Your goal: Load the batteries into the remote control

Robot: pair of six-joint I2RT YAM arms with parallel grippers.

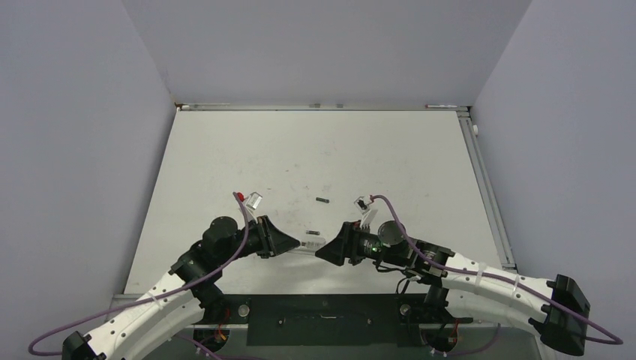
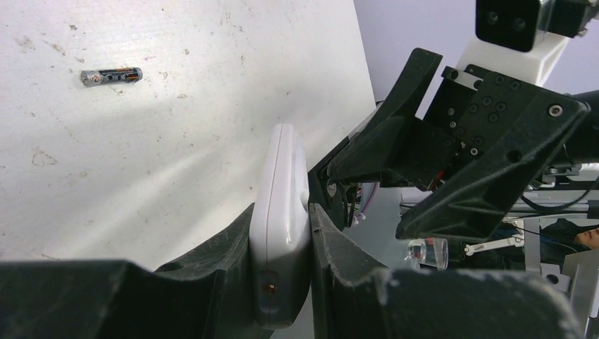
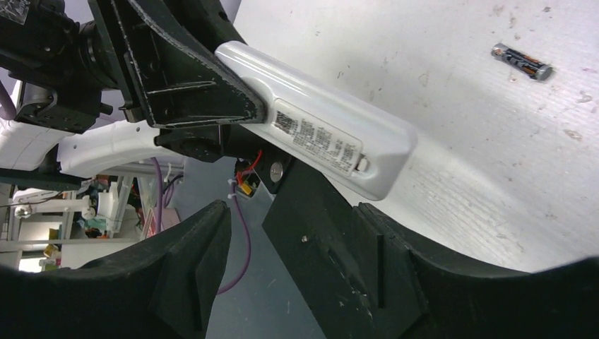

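Above a white table (image 1: 225,165), the left gripper (image 2: 281,219) clamps the remote control (image 2: 282,176), its long axis aimed at the right gripper (image 3: 293,226), jaws spread, just beside its free end.

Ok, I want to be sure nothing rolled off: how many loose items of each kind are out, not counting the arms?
Batteries: 2, lying on the table
Remote control: 1, clamped in the left gripper
Total: 3
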